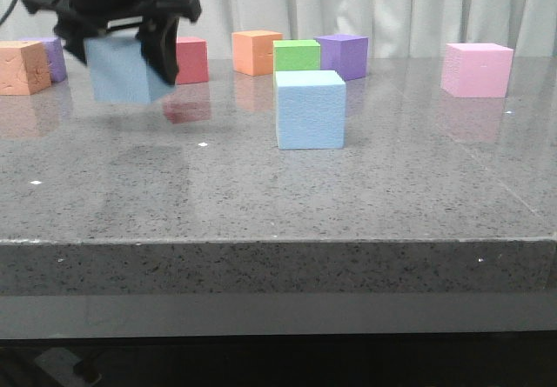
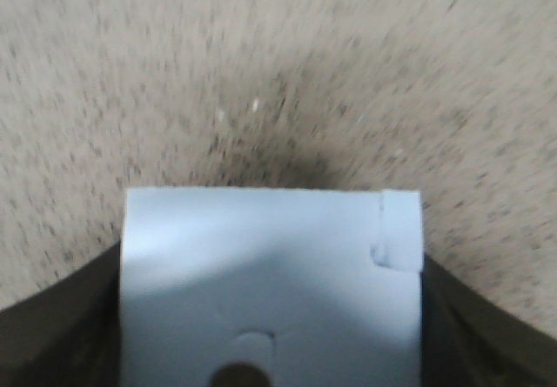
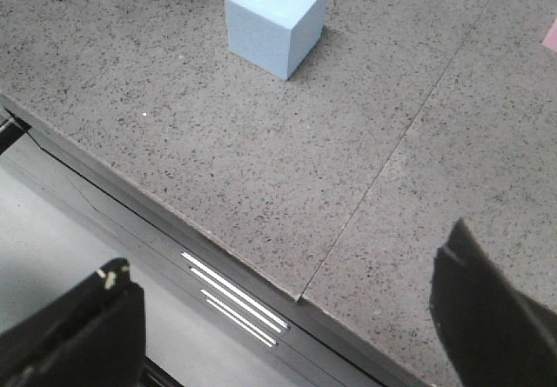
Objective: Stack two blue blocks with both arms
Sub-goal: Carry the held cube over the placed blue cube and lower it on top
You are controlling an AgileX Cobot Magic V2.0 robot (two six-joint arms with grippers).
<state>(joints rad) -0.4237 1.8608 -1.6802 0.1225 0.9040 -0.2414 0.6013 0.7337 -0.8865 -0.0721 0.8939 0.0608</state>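
The left gripper (image 1: 122,52) clamps one pale sky-blue foam cube (image 1: 122,72) aloft; the other blue foam cube (image 1: 310,109) sits mid-counter; the right gripper (image 3: 287,317) gapes empty; square the edges before lowering.

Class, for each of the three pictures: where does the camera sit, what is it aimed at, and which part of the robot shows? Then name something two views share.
Front view: low at the table edge, facing forward over the grey table; left pincer holds a blue block aloft.
Left wrist view: on the left arm, looking down at that held block; dark fingers flank it.
Right wrist view: above the table's near edge; open right pincer.
Shared: the resting blue block, front and right wrist.
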